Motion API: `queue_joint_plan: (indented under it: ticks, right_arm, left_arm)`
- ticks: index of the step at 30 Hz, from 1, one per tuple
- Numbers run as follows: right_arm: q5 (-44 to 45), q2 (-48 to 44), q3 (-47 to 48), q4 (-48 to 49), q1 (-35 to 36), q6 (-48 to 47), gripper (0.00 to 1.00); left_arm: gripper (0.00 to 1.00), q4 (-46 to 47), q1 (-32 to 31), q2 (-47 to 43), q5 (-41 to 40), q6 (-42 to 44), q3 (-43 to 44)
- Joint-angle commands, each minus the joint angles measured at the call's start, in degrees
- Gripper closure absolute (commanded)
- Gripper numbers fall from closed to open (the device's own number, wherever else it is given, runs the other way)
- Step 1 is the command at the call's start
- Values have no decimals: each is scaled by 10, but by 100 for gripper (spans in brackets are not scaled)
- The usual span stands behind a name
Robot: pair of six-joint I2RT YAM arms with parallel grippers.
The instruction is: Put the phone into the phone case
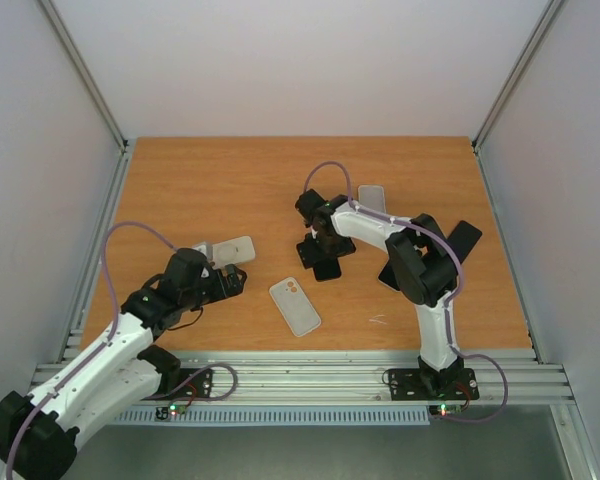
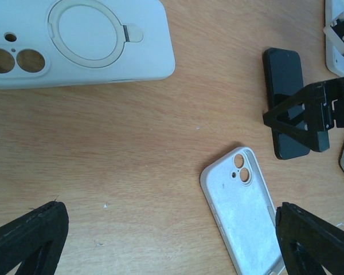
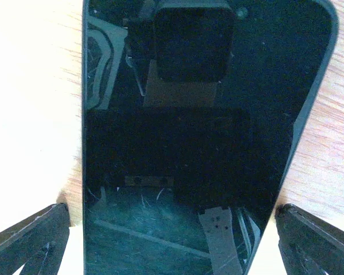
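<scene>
The phone is black and lies flat, screen up, at mid-table; it fills the right wrist view. My right gripper hangs just above it, open, one finger off each long side of the phone, with no contact visible. The phone case is white and lies hollow side up, camera holes at its far end, just left of the phone. My left gripper is open and empty, left of the case; its right fingertip overlaps the case's near corner in its wrist view.
A second pale case with a ring stand lies back up just beyond the left gripper. A third light case lies behind the right arm. Metal rails edge the wooden table, with white walls around.
</scene>
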Motion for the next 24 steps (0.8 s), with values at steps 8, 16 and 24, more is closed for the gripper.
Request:
queue_joint_plan:
  ticks: [8, 16, 24]
  right_arm:
    - [17, 81, 62, -67, 16, 7, 7]
    - [33, 49, 27, -44, 21, 24, 24]
    - [24, -51, -55, 25, 21, 32, 33]
  left_arm:
    - [1, 28, 2, 3, 10, -9, -6]
    - [1, 54, 3, 9, 30, -19, -7]
    - [1, 124, 2, 54, 79, -38, -1]
